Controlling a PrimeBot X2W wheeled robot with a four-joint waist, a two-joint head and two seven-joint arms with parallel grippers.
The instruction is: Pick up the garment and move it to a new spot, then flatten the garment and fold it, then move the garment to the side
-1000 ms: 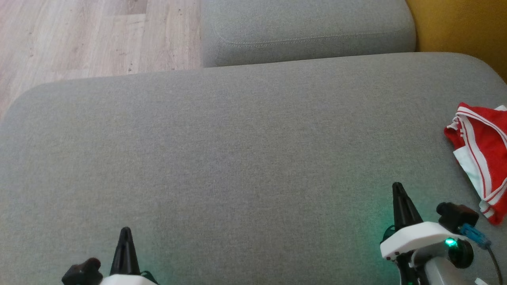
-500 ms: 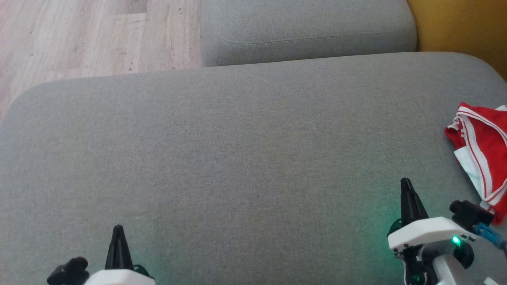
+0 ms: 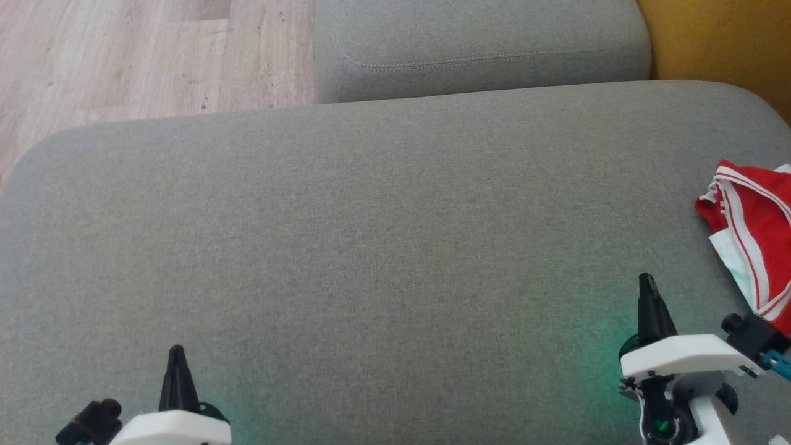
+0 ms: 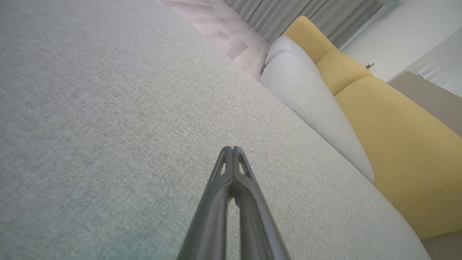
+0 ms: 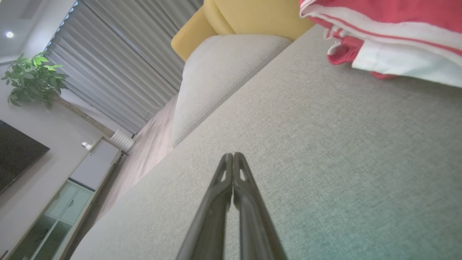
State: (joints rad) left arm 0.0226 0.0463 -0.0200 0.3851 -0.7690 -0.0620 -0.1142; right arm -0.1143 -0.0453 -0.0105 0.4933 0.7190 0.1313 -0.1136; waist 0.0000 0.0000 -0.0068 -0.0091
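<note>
- Since a second ago the right gripper (image 3: 646, 279) has shifted rightward and slightly up the head view, closer to the garment (image 3: 757, 241), while the left gripper (image 3: 176, 351) has drifted left. The garment lies where it lay.
- The garment is red with white stripes and a white panel. It is folded in a loose bundle on the far right part of the large grey seat cushion (image 3: 371, 235), and part of it runs past the right edge of the head view.
- The right gripper has its two dark fingers pressed together, tips meeting, with nothing between them. It sits over bare cushion near the garment's lower left edge but apart from it. In the right wrist view the garment lies at the upper right, beyond the fingertips and off to one side.
- The left gripper is likewise closed tight and empty. It is at the lower left of the head view, well apart from the garment, with only grey fabric around its tips.
- Whether either gripper touches the cushion I cannot tell.
- A green glow falls on the cushion beside each gripper.
- Beyond the seat cushion a second grey cushion (image 3: 482, 49) lies against its far edge, with a yellow cushion (image 3: 717, 43) to the right and a pale wooden floor (image 3: 123, 55) to the left.
- The right wrist view also takes in grey curtains (image 5: 119, 54), a leafy plant (image 5: 32, 77) and a pale cabinet (image 5: 72, 202) with glass doors.
</note>
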